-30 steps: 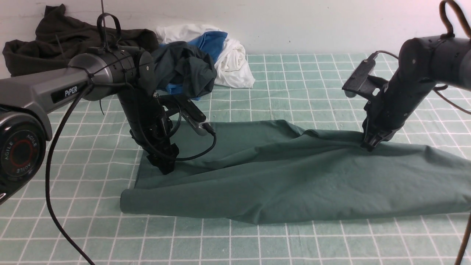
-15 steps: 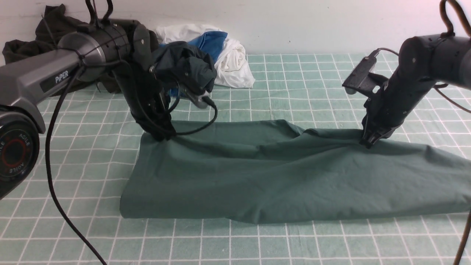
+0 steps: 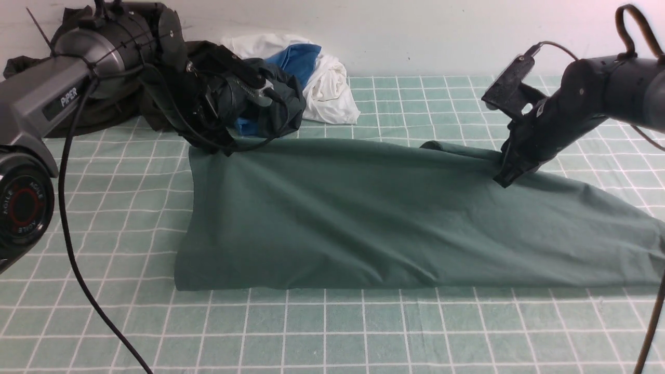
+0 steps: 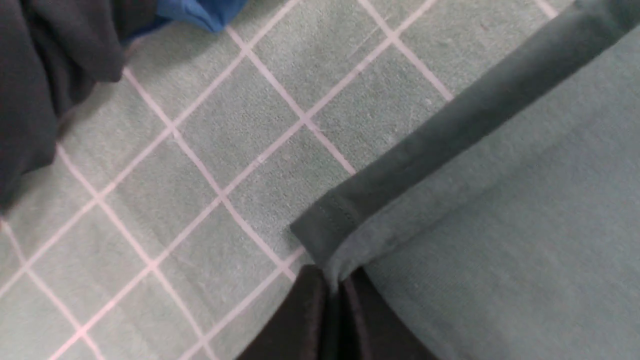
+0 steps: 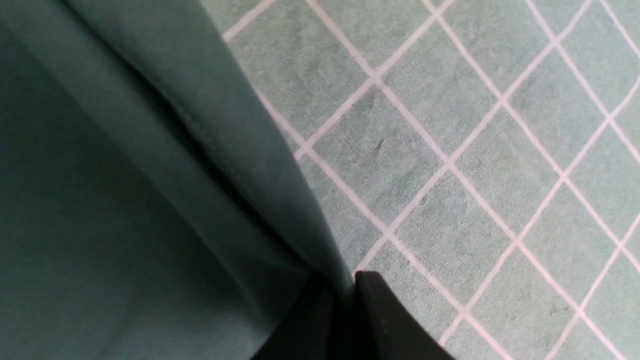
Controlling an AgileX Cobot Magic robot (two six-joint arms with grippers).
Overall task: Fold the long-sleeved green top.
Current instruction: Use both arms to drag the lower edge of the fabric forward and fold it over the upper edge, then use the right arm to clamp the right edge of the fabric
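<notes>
Front view. Risk of a slip along the far edge, with only thin pinches on the cloth: left gripper (image 3: 221, 147) clamped on the far left corner of the green long-sleeved top (image 3: 353, 218), right gripper (image 3: 503, 179) clamped on a fold of the far edge further right. Could lose one pinch under uneven pull, leaving a skewed fold. Could also snag the dark teal-grey garment (image 3: 270, 104) heaped just behind the left gripper and drag it onto the cloth. Lies spread wide across the green checked mat (image 3: 363, 332), near edge doubled under, right end out of frame. Muted sage-green, smooth, shallow creases only; no sleeves, collar or logo on show.

Left wrist view. Left gripper (image 4: 332, 300) closed on the very tip of a stitched hem corner of the top (image 4: 475, 200); little cloth inside, so likely to pull free under tension. Blue cloth (image 4: 200, 12) and dark garment (image 4: 50, 75) near, apart from the hem. Hem band darker, turned over; plain jersey knit.

Right wrist view. Right gripper (image 5: 345, 305) closed tight on a bunched fold of the top (image 5: 100, 200), seemingly several layers; may shed an inner layer or carry extra cloth, spoiling the crease. Soft ridge of fabric away from the pinch, bare mat (image 5: 475, 175) just beside
</notes>
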